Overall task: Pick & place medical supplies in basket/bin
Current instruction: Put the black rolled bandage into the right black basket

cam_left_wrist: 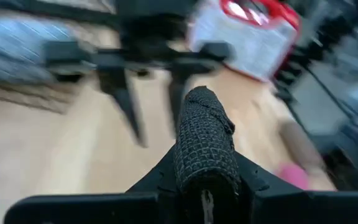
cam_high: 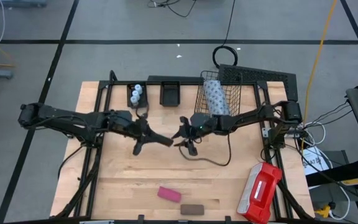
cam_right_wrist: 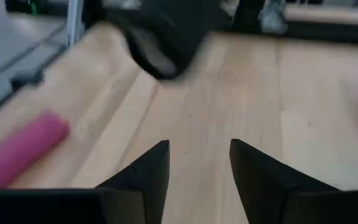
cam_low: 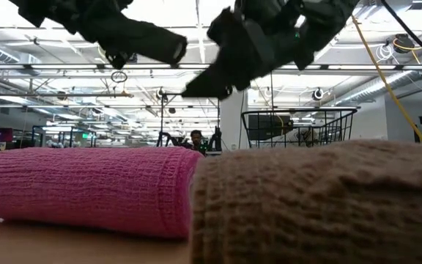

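Observation:
Above the table's middle, my left gripper [cam_high: 149, 135] is shut on a black, net-textured oblong block [cam_left_wrist: 204, 134], which sticks out past its fingertips toward my right gripper [cam_high: 184, 135]. The right gripper [cam_right_wrist: 199, 167] faces it from the right, open, with nothing between its fingers. A pink block [cam_high: 169, 194] and a brown block [cam_high: 192, 209] lie on the table near its front edge. A pale blue-grey dotted pack [cam_high: 215, 98] stands in the black wire basket [cam_high: 234, 93] at the far right. White vials [cam_high: 137, 93] sit in one small black tray [cam_high: 133, 99]. My left gripper pinches the black block's near end [cam_left_wrist: 205, 177] between its two fingers. The fingers come from the table's left, slanting a little down, and the block lies along them and juts out beyond their tips. It is lifted clear of the table.
A second small black tray [cam_high: 169, 92] stands beside the first at the far edge. A large red-and-white case [cam_high: 260, 191] lies at the near right corner. A dark cable [cam_high: 213, 160] trails on the table below the right arm. Bare wood lies between the grippers and the front blocks.

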You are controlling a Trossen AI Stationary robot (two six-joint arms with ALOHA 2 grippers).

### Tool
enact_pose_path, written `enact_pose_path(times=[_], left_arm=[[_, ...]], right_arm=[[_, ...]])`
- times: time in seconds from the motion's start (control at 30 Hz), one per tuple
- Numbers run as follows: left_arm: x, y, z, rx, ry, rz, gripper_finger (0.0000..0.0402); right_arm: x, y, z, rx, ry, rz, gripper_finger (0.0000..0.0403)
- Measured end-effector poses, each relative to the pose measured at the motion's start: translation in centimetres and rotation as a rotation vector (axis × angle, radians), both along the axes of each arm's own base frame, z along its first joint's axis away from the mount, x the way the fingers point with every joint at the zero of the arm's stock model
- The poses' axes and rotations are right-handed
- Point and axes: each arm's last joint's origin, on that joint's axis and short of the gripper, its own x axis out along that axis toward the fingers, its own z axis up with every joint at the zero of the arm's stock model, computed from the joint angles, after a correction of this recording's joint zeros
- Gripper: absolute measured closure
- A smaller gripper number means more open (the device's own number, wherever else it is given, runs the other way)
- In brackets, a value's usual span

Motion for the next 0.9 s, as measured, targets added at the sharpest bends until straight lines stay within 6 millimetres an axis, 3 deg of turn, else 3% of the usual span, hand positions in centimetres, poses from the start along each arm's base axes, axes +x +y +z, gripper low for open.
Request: enact_pose_path(times=[0.23, 0.63, 0.9], left_arm=[[1.8, -0.9, -1.5, -0.061, 0.002, -0.224, 0.0333], [2.3, -0.3, -2.2, -0.025, 0.016, -0.208, 0.0333], [1.6, 1.2, -0.6, 0.126, -0.205, -0.06, 0.0333]], right_arm=[[0.1, 0.0, 0.4, -0.076, -0.051, 0.028, 0.0246], [0.3, 0.0, 0.7, -0.075, -0.089, 0.023, 0.0245], [0.1, -0.5, 0.1, -0.131, -0.016, -0.119, 0.0248]])
